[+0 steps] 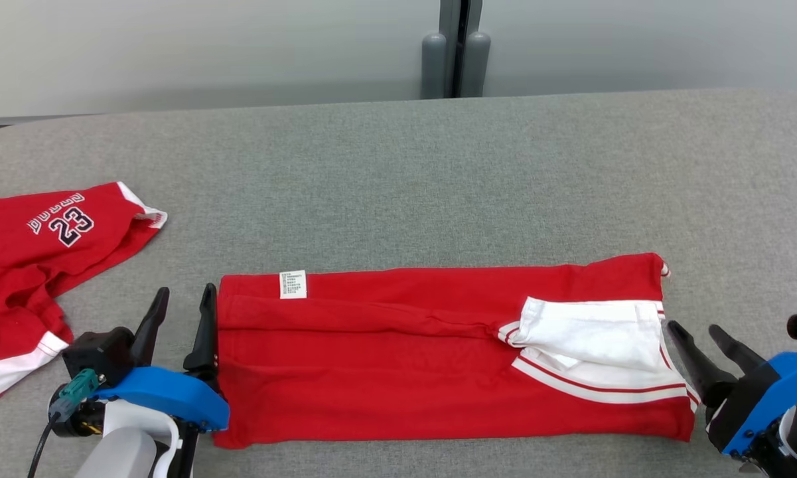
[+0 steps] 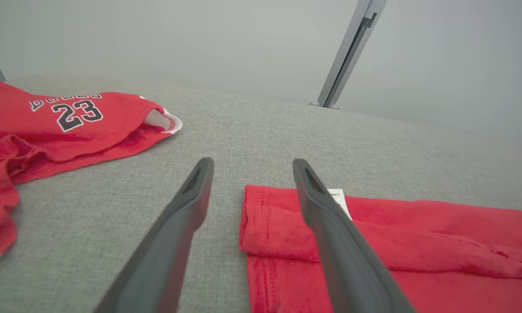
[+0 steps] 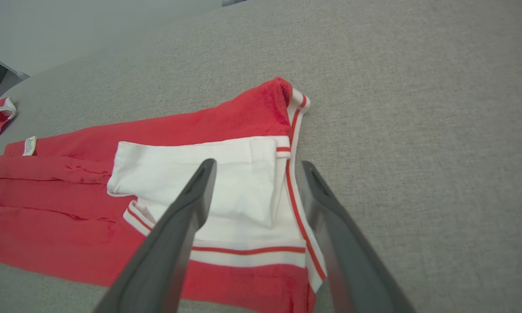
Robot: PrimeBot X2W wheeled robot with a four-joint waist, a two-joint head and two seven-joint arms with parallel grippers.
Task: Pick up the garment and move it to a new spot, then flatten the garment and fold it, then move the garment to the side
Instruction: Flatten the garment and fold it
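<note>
A red garment (image 1: 405, 358) lies folded into a long flat band across the grey table, with a white care tag (image 1: 292, 284) near its left end and a white, red-striped panel (image 1: 590, 338) at its right end. My left gripper (image 1: 182, 299) stands open at the garment's left edge; in the left wrist view the left gripper (image 2: 252, 167) holds nothing, and its right finger (image 2: 330, 226) hangs over the red cloth (image 2: 417, 243). My right gripper (image 1: 697, 335) is open just off the right edge; the right gripper (image 3: 256, 167) straddles the striped hem of the garment (image 3: 226, 130), empty.
A second red garment (image 1: 33, 265) printed with the number 23 lies crumpled at the table's left edge, also the red 23 garment (image 2: 48, 126). The grey table (image 1: 438, 172) stretches bare behind the band. A grey post (image 1: 454, 46) stands past the far edge.
</note>
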